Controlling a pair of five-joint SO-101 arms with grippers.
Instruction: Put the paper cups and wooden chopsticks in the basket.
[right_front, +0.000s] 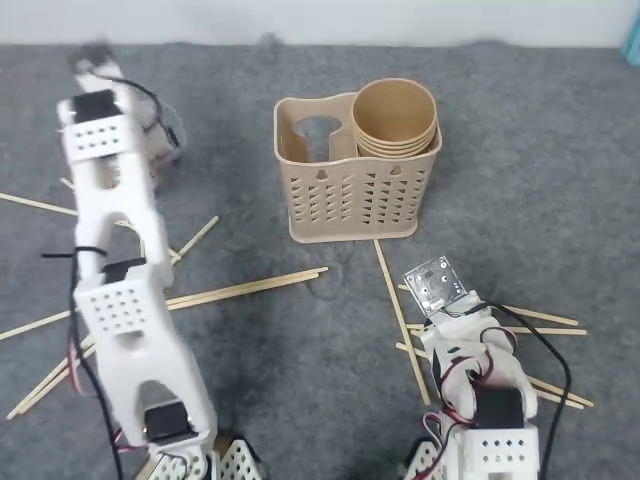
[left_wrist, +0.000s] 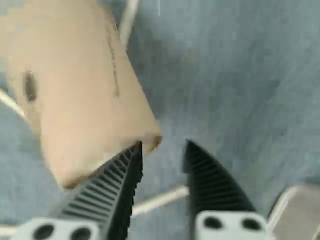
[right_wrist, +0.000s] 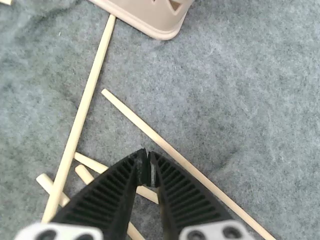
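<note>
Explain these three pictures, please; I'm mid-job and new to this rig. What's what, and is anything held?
Two small robot arms sit at a grey-covered table. The high view looks down on both: left arm, right arm. The other two pictures come from a camera on each wrist. The basket holds stacked paper cups; wooden chopsticks lie scattered around. The left claw is open beside a blurred tan thing, probably a cup. The right claw is shut above chopsticks, apparently holding nothing.

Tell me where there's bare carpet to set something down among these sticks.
The widest bare carpet lies right of the basket, toward the far corner. A second patch sits in front of the basket, between the paired chopsticks by the left arm and the single chopstick running toward the right arm. Around both arms it is crowded.
</note>
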